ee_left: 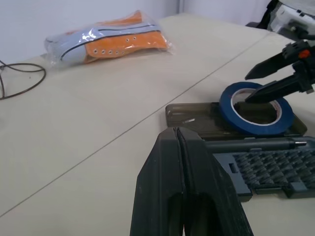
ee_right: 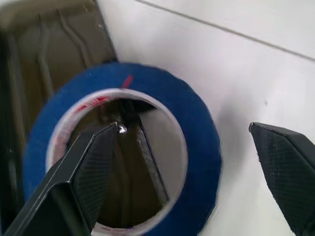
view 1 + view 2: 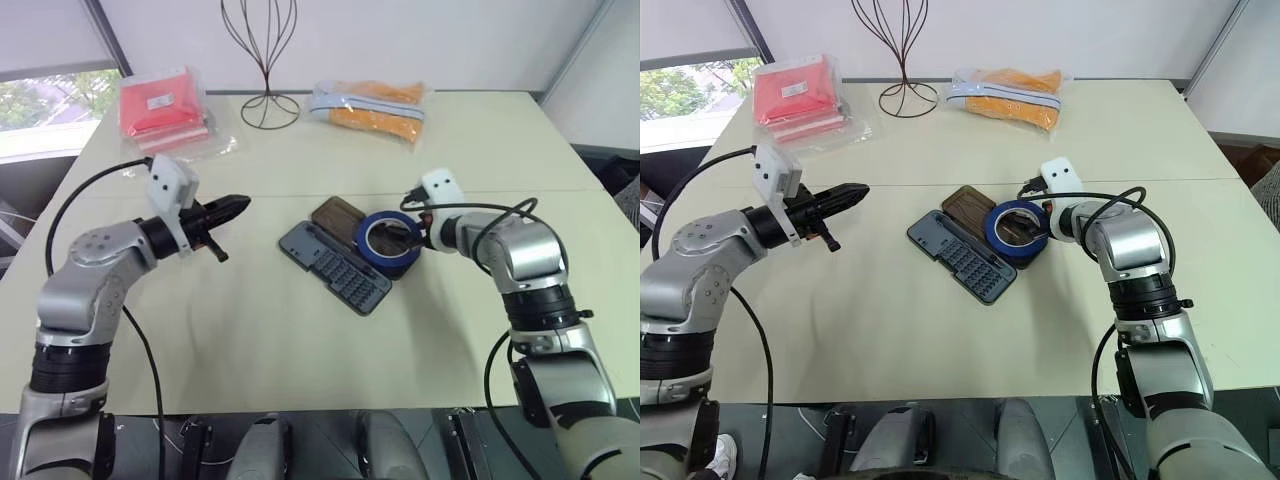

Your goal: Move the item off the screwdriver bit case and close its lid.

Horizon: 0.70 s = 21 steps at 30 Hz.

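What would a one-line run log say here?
right gripper: open, straddling flat blue tape roll wall | tape: on smoky-brown translucent lid | grey-blue bit case: open | left gripper: shut, apart

Left gripper (image 3: pixel 232 207) is pinched closed, pointing level toward the right. Right gripper (image 2: pixel 189 162) angles downward with its jaws spread wide.

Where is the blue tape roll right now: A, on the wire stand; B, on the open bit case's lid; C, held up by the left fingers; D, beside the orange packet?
B: the blue tape roll lies on the open bit case's lid.
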Tool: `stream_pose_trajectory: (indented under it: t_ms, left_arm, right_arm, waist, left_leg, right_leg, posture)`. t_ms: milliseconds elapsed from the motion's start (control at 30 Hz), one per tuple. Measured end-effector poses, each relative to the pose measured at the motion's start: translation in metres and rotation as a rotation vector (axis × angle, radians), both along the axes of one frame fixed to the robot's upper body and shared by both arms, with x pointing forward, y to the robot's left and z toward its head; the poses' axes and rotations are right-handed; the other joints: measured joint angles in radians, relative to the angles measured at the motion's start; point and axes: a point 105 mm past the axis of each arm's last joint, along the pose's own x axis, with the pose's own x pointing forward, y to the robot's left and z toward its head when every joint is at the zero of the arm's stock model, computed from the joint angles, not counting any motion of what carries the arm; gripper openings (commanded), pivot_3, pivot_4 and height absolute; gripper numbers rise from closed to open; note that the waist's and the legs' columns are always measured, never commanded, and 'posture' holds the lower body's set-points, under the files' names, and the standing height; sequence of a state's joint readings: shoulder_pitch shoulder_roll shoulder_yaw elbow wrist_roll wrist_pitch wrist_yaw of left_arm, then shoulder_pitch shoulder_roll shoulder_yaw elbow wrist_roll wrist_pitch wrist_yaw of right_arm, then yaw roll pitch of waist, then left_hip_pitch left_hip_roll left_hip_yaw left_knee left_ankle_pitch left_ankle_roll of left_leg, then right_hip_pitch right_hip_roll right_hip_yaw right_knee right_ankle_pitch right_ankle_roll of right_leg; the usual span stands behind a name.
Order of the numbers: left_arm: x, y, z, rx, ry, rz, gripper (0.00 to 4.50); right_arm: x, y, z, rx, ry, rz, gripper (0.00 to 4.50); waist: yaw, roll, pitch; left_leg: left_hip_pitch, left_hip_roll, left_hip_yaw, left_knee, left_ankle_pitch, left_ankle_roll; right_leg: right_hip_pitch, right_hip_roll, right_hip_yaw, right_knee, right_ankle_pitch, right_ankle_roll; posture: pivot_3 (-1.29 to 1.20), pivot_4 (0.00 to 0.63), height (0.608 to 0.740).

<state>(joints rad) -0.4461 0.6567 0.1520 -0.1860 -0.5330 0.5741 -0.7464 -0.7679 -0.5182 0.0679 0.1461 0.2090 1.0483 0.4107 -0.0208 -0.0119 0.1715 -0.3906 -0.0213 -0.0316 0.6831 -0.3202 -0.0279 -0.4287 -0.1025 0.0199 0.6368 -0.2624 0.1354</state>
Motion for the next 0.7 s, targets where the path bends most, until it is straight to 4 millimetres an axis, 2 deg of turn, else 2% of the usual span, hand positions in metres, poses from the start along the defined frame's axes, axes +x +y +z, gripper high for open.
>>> stream_pose_trajectory:
  t_ms: [200, 300, 500, 533, 700]
  left_arm:
    - [-0.001, -0.003, 0.000, -0.004, -0.006, -0.005, 0.00]
    - [-0.001, -0.003, 0.000, -0.006, -0.005, -0.008, 0.00]
    - [-0.001, -0.006, -0.001, -0.001, -0.004, -0.015, 0.00]
    - [-0.001, -0.006, -0.001, 0.001, -0.005, -0.016, 0.00]
    - [-0.001, -0.005, -0.001, 0.012, -0.016, -0.011, 0.00]
  right_arm:
    - [0.005, -0.014, -0.006, -0.006, 0.002, -0.061, 4.44]
    - [0.006, -0.019, -0.008, -0.002, 0.007, -0.081, 3.68]
    - [0.006, -0.020, -0.011, -0.001, 0.016, -0.088, 0.67]
    - [0.006, -0.020, -0.011, 0.000, 0.015, -0.087, 0.33]
    - [0.006, -0.016, -0.010, 0.008, 0.013, -0.079, 0.30]
  waist:
    - [0.001, 0.000, 0.000]
    - [0.001, 0.000, 0.000]
    - [0.000, 0.000, 0.000]
    - [0.000, 0.000, 0.000]
    - [0.000, 0.000, 0.000]
  left_leg:
    - [0.000, 0.000, 0.000, 0.000, 0.000, 0.000]
    - [0.000, 0.000, 0.000, 0.000, 0.000, 0.000]
    - [0.000, 0.000, 0.000, 0.000, 0.000, 0.000]
    - [0.000, 0.000, 0.000, 0.000, 0.000, 0.000]
    - [0.000, 0.000, 0.000, 0.000, 0.000, 0.000]
  right_leg:
    - [0.000, 0.000, 0.000, 0.000, 0.000, 0.000]
    - [0.000, 0.000, 0.000, 0.000, 0.000, 0.000]
    - [0.000, 0.000, 0.000, 0.000, 0.000, 0.000]
    - [0.000, 0.000, 0.000, 0.000, 0.000, 0.000]
    - [0.000, 0.000, 0.000, 0.000, 0.000, 0.000]
  posture:
    - [0.00, 0.150, 0.740]
    - [0.00, 0.150, 0.740]
    - [0.00, 0.150, 0.740]
    - [0.00, 0.150, 0.740]
    - [0.00, 0.150, 0.740]
